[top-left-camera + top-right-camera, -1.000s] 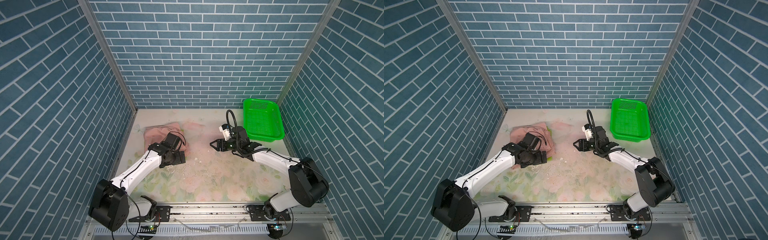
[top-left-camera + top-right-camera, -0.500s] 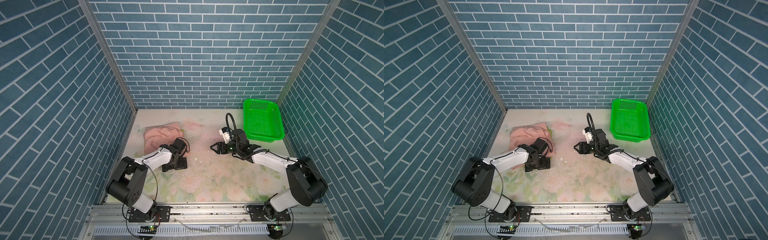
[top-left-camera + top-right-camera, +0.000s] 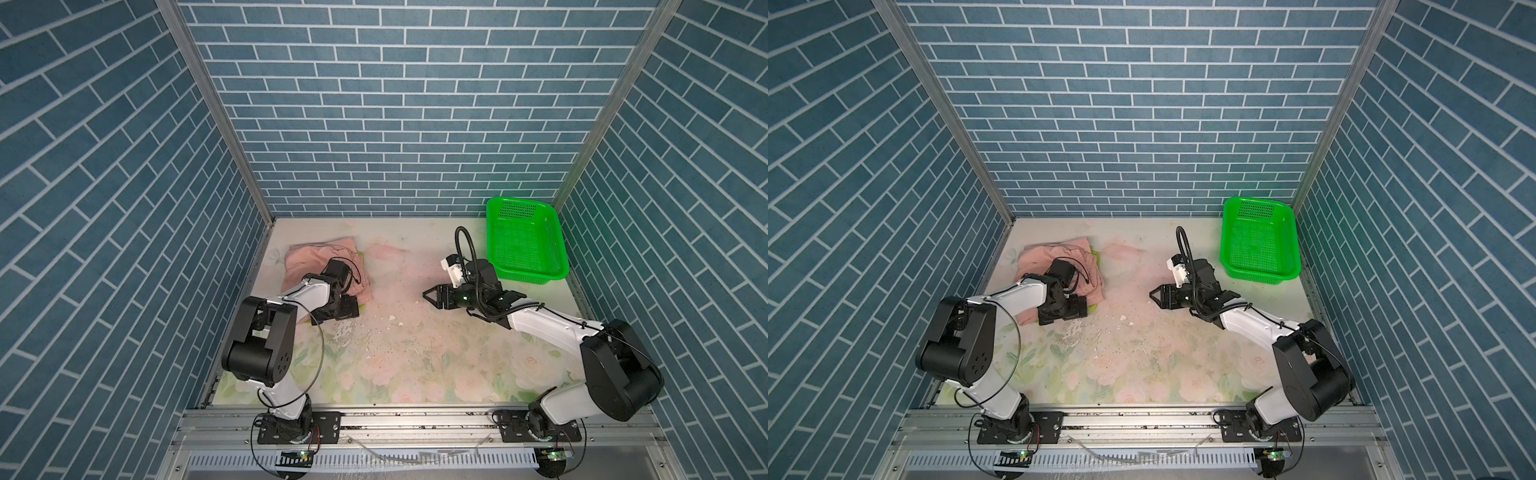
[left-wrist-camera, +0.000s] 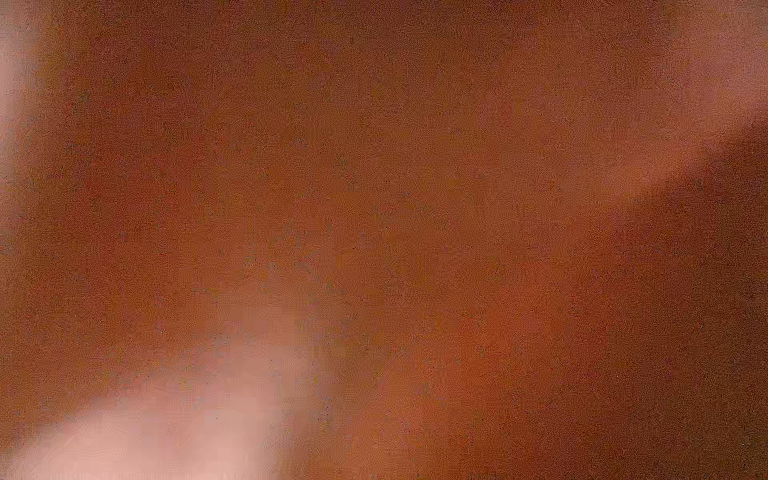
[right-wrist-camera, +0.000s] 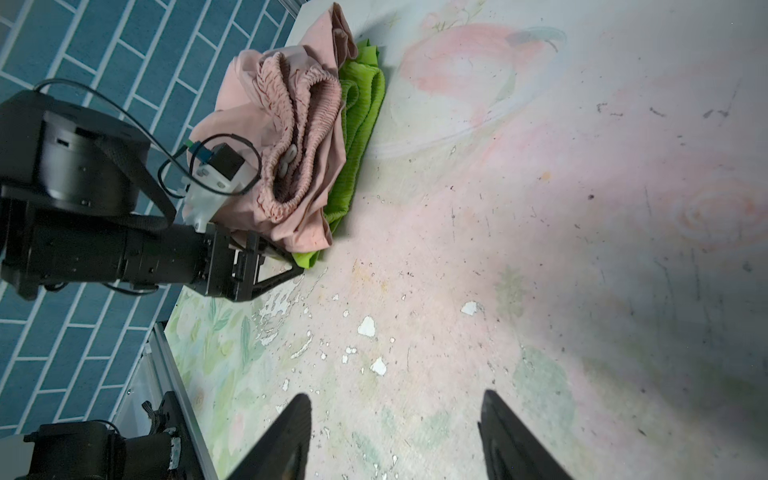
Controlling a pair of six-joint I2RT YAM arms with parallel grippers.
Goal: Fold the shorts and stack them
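Open tabletop (image 3: 415, 353) mid-scene; shorts pile (image 3: 307, 262) far-left, green basket (image 3: 528, 276) far-right, walls (image 3: 395, 124) close around.

Lime-green fabric shorts (image 5: 361, 124) lying mostly hidden under dusty-pink gathered-waistband shorts (image 5: 286, 137), left wrist view showing only reddish blur, black right gripper (image 5: 395, 399) running off-frame.

walls: blue brick-pattern panels (image 3: 395, 104) close me in on three sides | corners: bare metal posts (image 3: 223, 124) | tabletop (image 3: 415, 374): pale floral print, scuffed, with chipped white flecks (image 5: 366, 326) | front edge: aluminium rail (image 3: 415, 424) | light: even, soft shadows
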